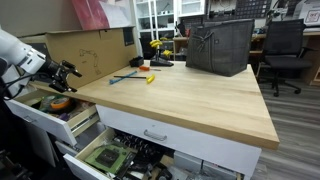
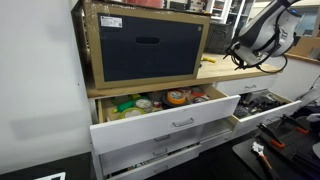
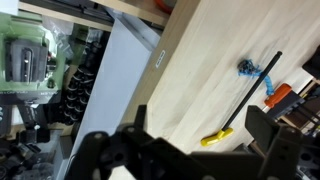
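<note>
The light wooden table point(image 1: 190, 100) fills most of the scene. A big cardboard box point(image 1: 85, 52) stands along one short edge, and a gray tote bag point(image 1: 220, 45) sits near the far edge. Below the box's edge of the table, white drawers are pulled out. The top drawer point(image 1: 40, 118) holds loose supplies, and a lower drawer point(image 1: 100, 162) holds green and black parts.

The end effector point(image 1: 66, 72) hangs in the air just off that edge, beside the box and apart from the tabletop. It seems to be in front of the right column of drawers, though the angle makes this hard to fix. In the wrist view its dark fingers point(image 3: 262, 125) are spread wide with nothing between them.

A long black tool with a yellow handle point(image 3: 240, 105) lies flat on the tabletop near the middle, well apart from the end effector. An orange tape roll point(image 1: 60, 103) lies in the top drawer.
</note>
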Robot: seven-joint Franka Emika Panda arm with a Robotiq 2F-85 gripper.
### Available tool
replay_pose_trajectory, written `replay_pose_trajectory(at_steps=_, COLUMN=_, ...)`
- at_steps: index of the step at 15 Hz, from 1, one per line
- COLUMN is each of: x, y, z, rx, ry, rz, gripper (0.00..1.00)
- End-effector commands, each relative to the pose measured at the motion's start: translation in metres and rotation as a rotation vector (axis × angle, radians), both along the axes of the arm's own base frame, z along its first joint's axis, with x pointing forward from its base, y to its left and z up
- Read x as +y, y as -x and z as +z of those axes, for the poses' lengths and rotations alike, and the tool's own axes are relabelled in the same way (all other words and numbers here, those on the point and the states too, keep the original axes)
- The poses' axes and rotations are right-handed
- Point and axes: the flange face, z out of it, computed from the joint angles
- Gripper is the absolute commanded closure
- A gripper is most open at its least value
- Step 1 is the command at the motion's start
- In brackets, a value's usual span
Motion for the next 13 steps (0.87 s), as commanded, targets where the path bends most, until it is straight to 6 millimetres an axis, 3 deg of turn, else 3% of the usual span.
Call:
replay_pose_trajectory(at_steps=1, x=0.01, y=0.021, z=-0.009, rx=0.052, ry=0.077, rz=0.075, gripper=0.0)
replay_pose_trajectory(at_steps=6, x=0.013, y=0.042, z=-0.014, rx=0.113, ry=0.189, rz=0.217, gripper=0.0)
replay_pose_trajectory(at_steps=8, x=0.011, y=0.048, z=-0.011, rx=0.104, ry=0.187, rz=0.184, gripper=0.0)
replay_pose_trajectory(at_steps=13, x=0.012, y=0.043, z=-0.015, rx=0.108, ry=0.166, rz=0.199, gripper=0.0)
